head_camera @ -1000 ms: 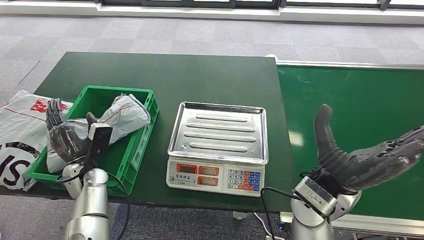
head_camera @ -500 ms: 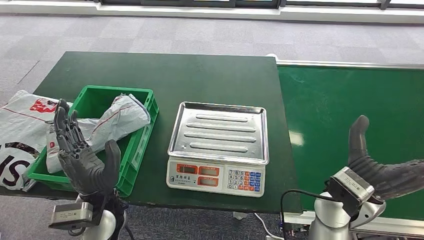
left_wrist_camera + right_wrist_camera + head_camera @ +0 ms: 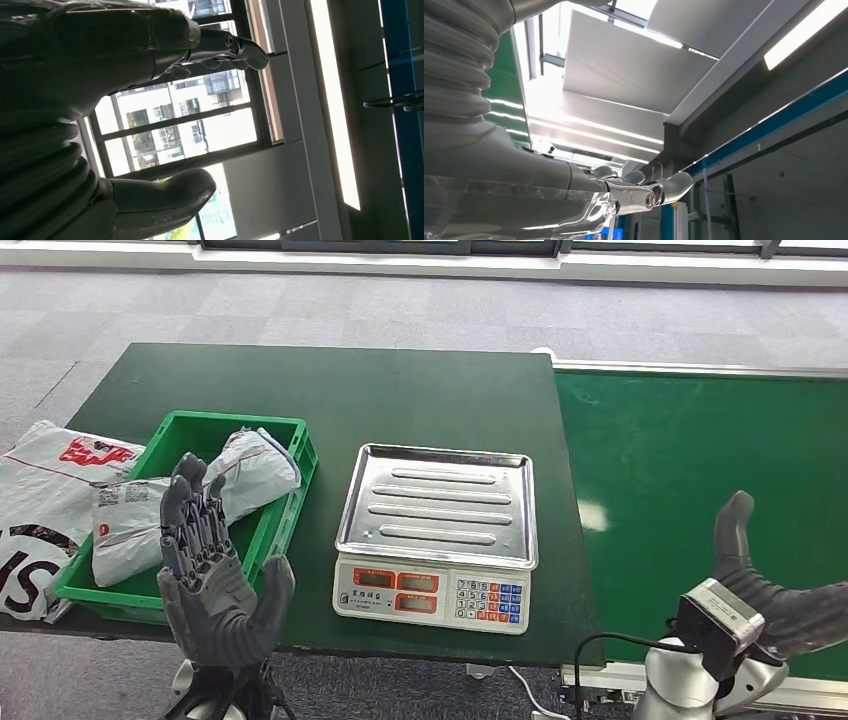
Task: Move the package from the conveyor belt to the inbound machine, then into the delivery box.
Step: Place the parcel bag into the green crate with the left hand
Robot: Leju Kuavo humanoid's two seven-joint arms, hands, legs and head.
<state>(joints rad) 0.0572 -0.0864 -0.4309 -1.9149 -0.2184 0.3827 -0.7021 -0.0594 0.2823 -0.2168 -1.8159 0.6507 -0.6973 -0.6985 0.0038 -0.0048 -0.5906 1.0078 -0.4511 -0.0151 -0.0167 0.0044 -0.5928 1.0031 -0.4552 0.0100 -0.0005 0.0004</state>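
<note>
Two grey-white packages lie in the green delivery box (image 3: pixel 293 445) at the table's left: a crumpled one (image 3: pixel 252 470) and a flatter labelled one (image 3: pixel 125 525). My left hand (image 3: pixel 215 585) is raised at the table's near edge in front of the box, fingers spread and pointing up, holding nothing; the left wrist view shows this hand (image 3: pixel 75 100) with thumb and fingers apart. My right hand (image 3: pixel 775 600) hovers low over the near edge of the green conveyor belt (image 3: pixel 700 460), thumb up, fingers stretched out. The right wrist view shows that hand (image 3: pixel 549 180) with nothing in it.
The inbound machine, a scale (image 3: pixel 437 505) with a steel tray and keypad, stands mid-table between box and belt. White printed bags (image 3: pixel 40 490) lie on the table's left edge beside the box. Grey carpet lies beyond the dark green table (image 3: pixel 330 390).
My left hand has pulled back from the package in the box to the table's near edge and turned upright. My right hand has sunk lower and nearer to me.
</note>
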